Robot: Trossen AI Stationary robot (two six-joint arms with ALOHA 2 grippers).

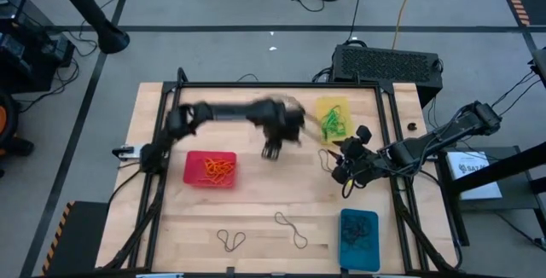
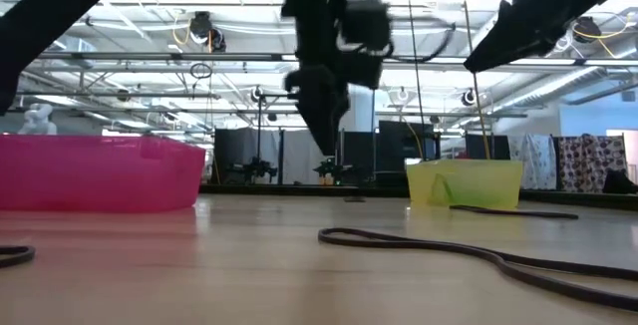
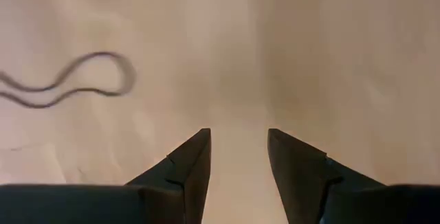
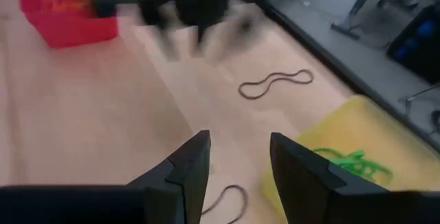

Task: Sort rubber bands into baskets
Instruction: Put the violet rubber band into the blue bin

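Wooden table [image 1: 256, 218] fills the workspace; take the red basket [image 1: 210, 169] of orange bands as landmark. To its right, mid-table, hangs the left gripper [image 1: 273, 150], jaws apart and empty; farther right, the right gripper [image 1: 344, 176], likewise open, just beside the yellow basket [image 1: 333, 118] of green bands. Nearer the table's front edge than red lie the blue basket [image 1: 359, 240] and dark rubber bands [image 1: 292, 227]. Thin flat loops could slip the fingers.

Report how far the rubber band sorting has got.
Done: orange bands lie in the red basket, green in the yellow basket, dark ones in the blue basket. In hand: nothing; the left gripper and right gripper are open, empty. Left: several dark bands on the table.
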